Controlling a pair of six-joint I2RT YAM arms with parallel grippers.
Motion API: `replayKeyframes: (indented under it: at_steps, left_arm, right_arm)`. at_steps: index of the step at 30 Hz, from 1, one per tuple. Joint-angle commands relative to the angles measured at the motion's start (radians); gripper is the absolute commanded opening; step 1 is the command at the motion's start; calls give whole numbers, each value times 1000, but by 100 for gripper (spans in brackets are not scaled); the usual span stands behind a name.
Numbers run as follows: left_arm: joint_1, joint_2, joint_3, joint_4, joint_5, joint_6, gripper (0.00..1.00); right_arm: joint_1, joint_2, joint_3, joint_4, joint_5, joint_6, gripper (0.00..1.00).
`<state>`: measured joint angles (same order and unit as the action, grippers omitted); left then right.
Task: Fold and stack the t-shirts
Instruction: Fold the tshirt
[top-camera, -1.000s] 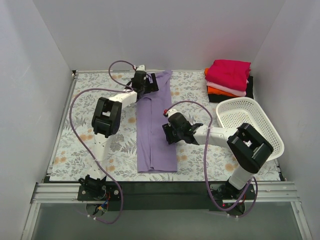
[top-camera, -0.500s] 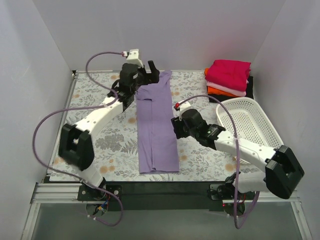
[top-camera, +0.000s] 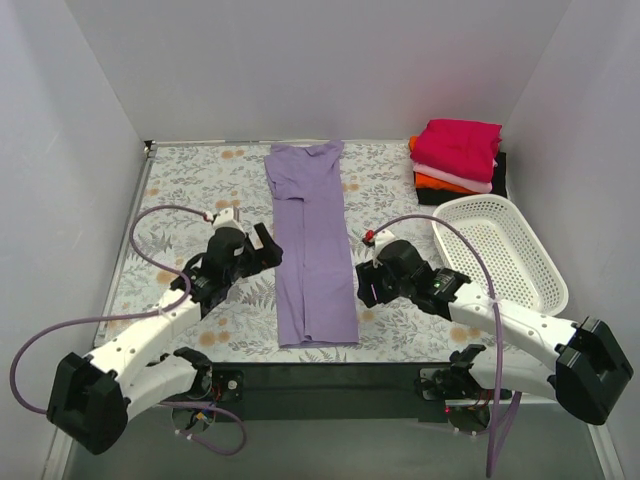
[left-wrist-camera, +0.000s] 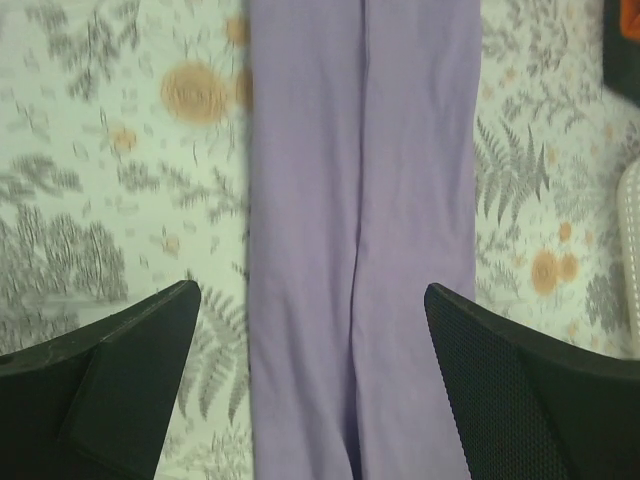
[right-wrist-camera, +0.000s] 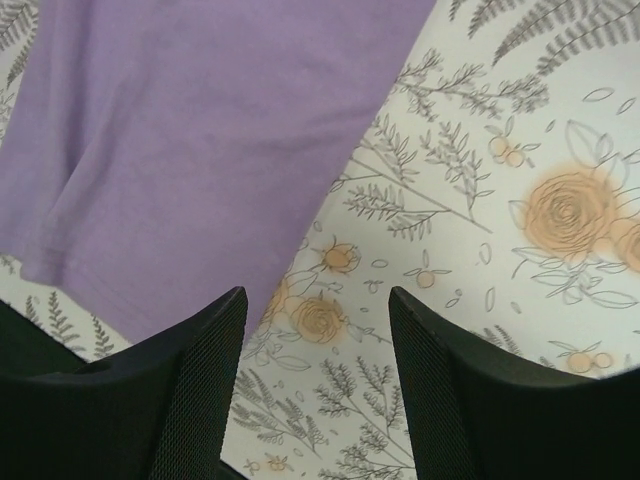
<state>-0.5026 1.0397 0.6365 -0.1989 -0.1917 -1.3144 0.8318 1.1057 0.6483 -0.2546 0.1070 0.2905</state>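
The lavender t-shirt (top-camera: 312, 250) lies flat on the table as a long narrow strip, collar end at the back. My left gripper (top-camera: 268, 243) hovers just off the strip's left edge, open and empty. The left wrist view shows the lavender cloth (left-wrist-camera: 360, 200) between its spread fingers (left-wrist-camera: 130, 370). At the strip's right edge, near its lower half, my right gripper (top-camera: 363, 285) is open. In the right wrist view its fingers (right-wrist-camera: 200, 390) frame bare tablecloth, with the shirt's hem (right-wrist-camera: 200, 130) up-left. Folded t-shirts are stacked (top-camera: 458, 152) at the back right, magenta on top.
A white lattice basket (top-camera: 500, 250) stands right of the shirt, in front of the stack. The floral tablecloth (top-camera: 190, 190) covers the table. Grey walls close in the left, back and right sides. Purple cables loop from both arms.
My left arm has pulled back from the shirt's collar end to its left side mid-table. The right gripper slid nearer and slightly right, its jaws widening. The shirt stays flat.
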Motion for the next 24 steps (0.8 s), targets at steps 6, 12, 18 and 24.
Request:
replayKeyframes:
  at_steps: [6,12,18,24]
  left_arm:
    - [-77,-276,-136,-229,118,-195,87]
    - [-138,-293,-214,-266,185,-287,88]
    - [-273,-320,-294,-306,173,-414,88]
    - [-402,-349,-366,-306,172,-551,87]
  right_arm:
    - [49,-53,-107,3,-135,162,53]
    - [111,-27,-142,41,-142,236,53]
    - [161,-1,-150,67,-129,275,52]
    - [181,5,-151,97,-119,306,52]
